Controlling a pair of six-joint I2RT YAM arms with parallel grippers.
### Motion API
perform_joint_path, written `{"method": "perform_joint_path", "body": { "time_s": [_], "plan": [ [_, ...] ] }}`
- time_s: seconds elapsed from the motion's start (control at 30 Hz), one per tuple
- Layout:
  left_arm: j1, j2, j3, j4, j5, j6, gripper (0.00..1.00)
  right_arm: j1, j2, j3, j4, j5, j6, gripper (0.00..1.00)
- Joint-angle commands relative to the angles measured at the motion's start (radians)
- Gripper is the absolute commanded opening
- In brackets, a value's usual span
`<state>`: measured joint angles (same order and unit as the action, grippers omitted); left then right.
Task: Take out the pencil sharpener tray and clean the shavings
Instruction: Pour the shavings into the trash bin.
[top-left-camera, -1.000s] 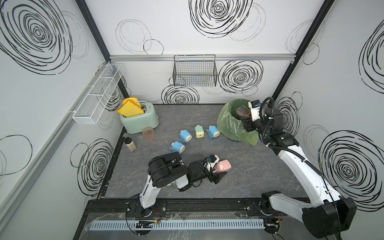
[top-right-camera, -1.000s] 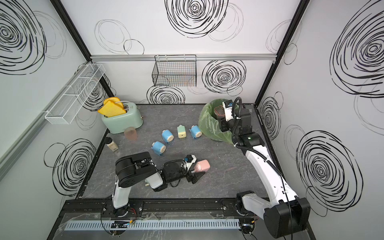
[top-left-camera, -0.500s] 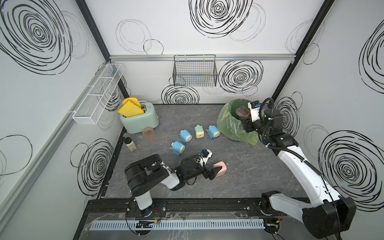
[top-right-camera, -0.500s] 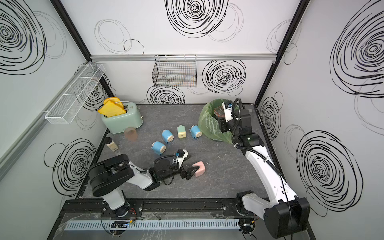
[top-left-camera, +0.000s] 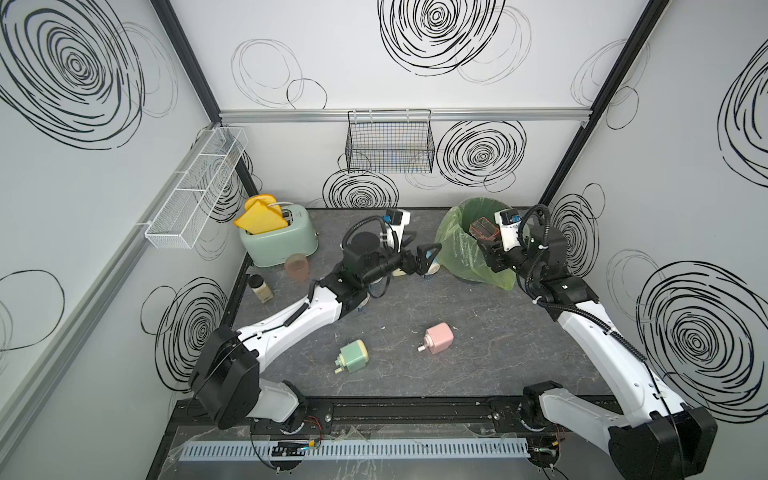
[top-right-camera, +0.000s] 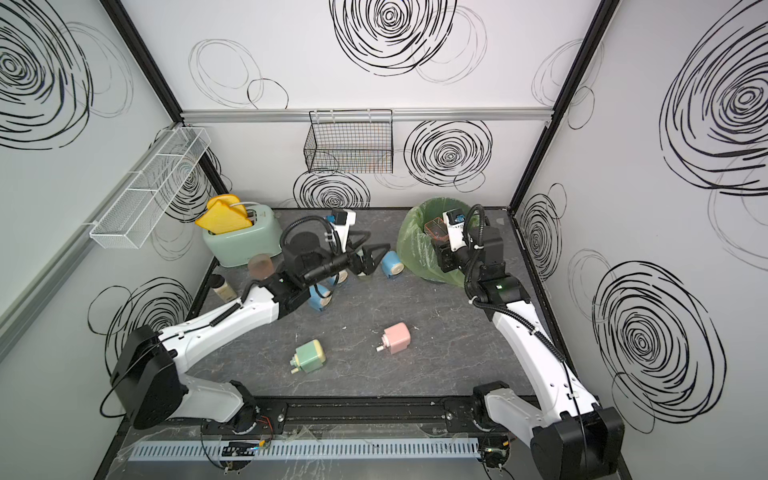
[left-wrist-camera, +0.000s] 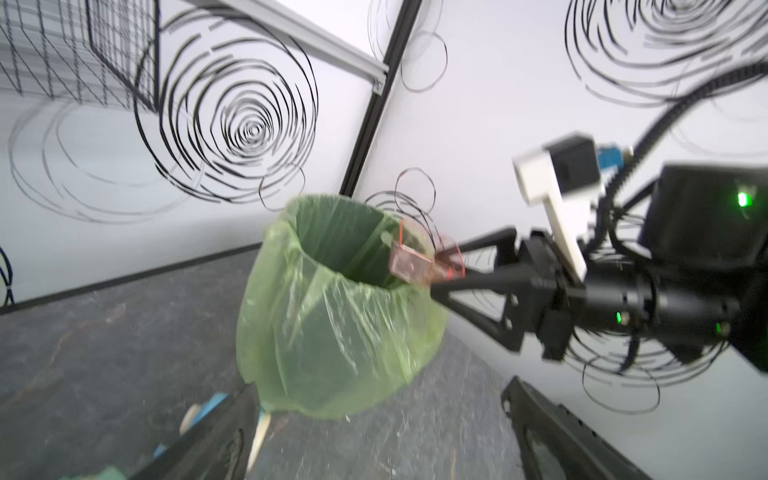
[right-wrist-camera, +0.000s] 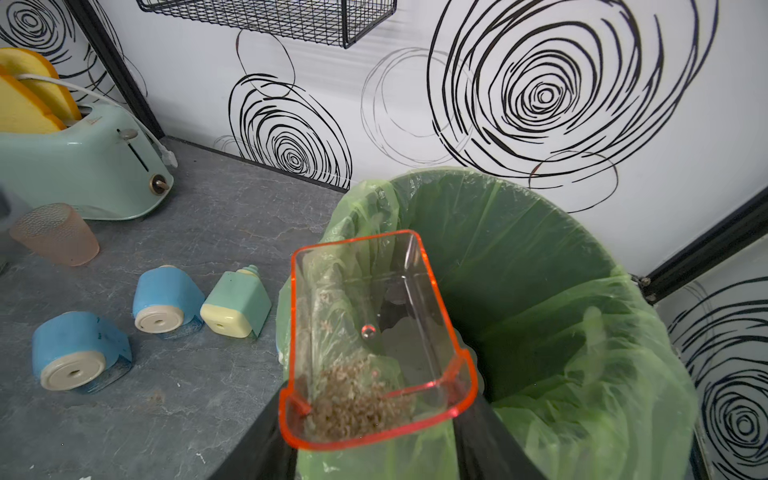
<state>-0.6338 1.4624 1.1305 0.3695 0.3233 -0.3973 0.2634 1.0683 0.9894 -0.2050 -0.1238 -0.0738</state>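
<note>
My right gripper (right-wrist-camera: 376, 424) is shut on the near end of a clear orange tray (right-wrist-camera: 374, 332), which hangs over the mouth of the green-lined bin (right-wrist-camera: 540, 291). Brown shavings (right-wrist-camera: 357, 399) are heaped at the tray's gripper end. Both top views show the tray (top-left-camera: 483, 228) (top-right-camera: 436, 228) above the bin (top-left-camera: 465, 253). A pink pencil sharpener (top-left-camera: 436, 337) lies on its side at the front middle. My left gripper (top-left-camera: 432, 259) hovers open and holds nothing, just left of the bin, pointing at it.
A green sharpener (top-left-camera: 353, 355) lies left of the pink one. Blue sharpeners (right-wrist-camera: 79, 353) (right-wrist-camera: 166, 303) and a green-yellow one (right-wrist-camera: 235, 307) sit beside the bin. A toaster (top-left-camera: 278, 237), pink cup (top-left-camera: 297, 268) and small bottle (top-left-camera: 261, 286) stand at the back left.
My left arm has left the pink sharpener lying at the front and swung up and back toward the bin. The right gripper and tray have stayed over the bin.
</note>
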Motion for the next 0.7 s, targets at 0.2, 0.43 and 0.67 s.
{"method": "perform_joint_path", "body": {
  "time_s": [0.2, 0.43, 0.67],
  "plan": [
    [0.009, 0.317, 0.54, -0.387, 0.326, 0.047, 0.92, 0.106, -0.057, 0.009, -0.012, 0.053, -0.107, 0.41],
    [0.018, 0.328, 0.567, -0.453, 0.387, 0.091, 0.79, 0.183, -0.136, -0.042, 0.019, 0.07, -0.182, 0.41],
    [0.031, 0.312, 0.549, -0.473, 0.43, 0.109, 0.68, 0.253, -0.168, -0.062, 0.026, 0.082, -0.236, 0.41]
  ]
}}
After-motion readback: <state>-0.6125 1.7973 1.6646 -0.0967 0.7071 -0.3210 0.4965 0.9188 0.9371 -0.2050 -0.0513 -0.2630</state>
